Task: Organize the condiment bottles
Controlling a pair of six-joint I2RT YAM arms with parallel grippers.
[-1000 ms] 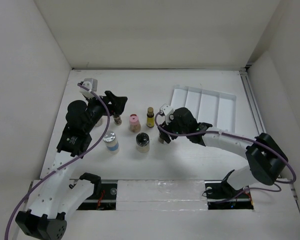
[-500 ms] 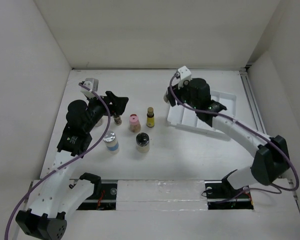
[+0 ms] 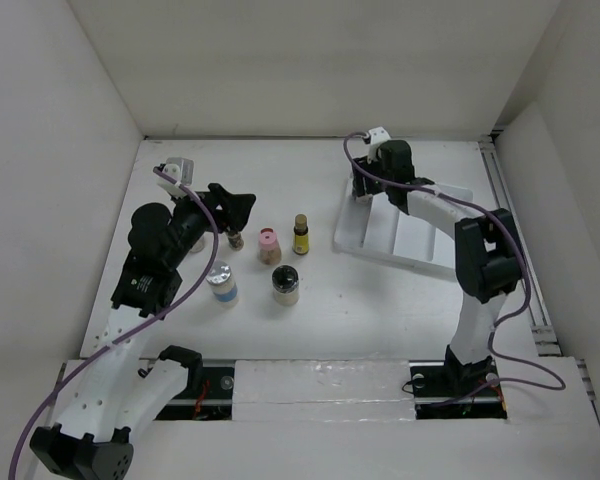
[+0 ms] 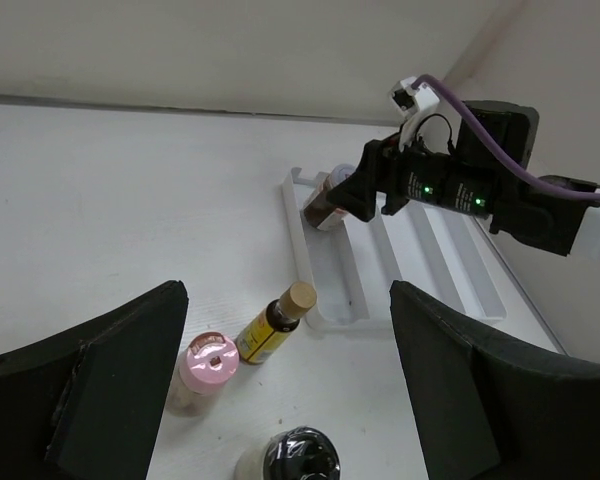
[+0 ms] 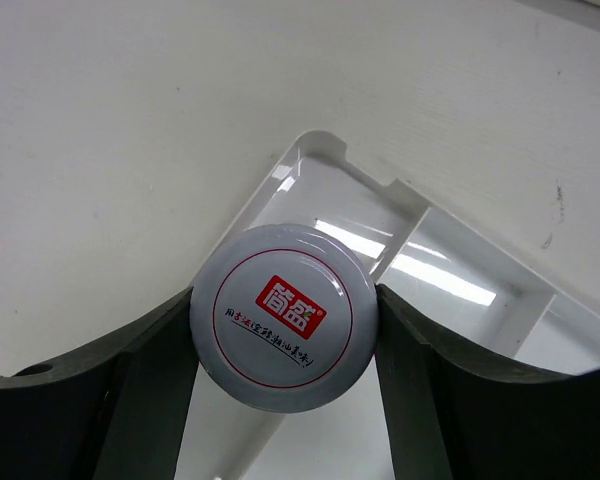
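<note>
My right gripper point(image 3: 364, 192) is shut on a silver-lidded brown jar point(image 5: 284, 317) and holds it over the far left corner of the white ridged tray point(image 3: 420, 228); the jar also shows in the left wrist view point(image 4: 326, 205). My left gripper point(image 3: 238, 207) is open and empty above the bottles on the table. These are a pink-capped jar point(image 3: 268, 244), a slim yellow bottle point(image 3: 300, 234) with a tan cap, a black-lidded jar point(image 3: 285, 285), a blue-labelled jar point(image 3: 221, 283) and a dark narrow bottle point(image 3: 236, 239). Another jar point(image 3: 196, 241) is partly hidden under the left arm.
The tray point(image 5: 460, 290) has long ridged compartments and lies at the back right, its near left corner close to the yellow bottle point(image 4: 273, 322). White walls close in the table at the left, back and right.
My right arm has carried the silver-lidded jar from the middle of the table up to the tray's far left corner. The left arm and the other bottles have not moved.
</note>
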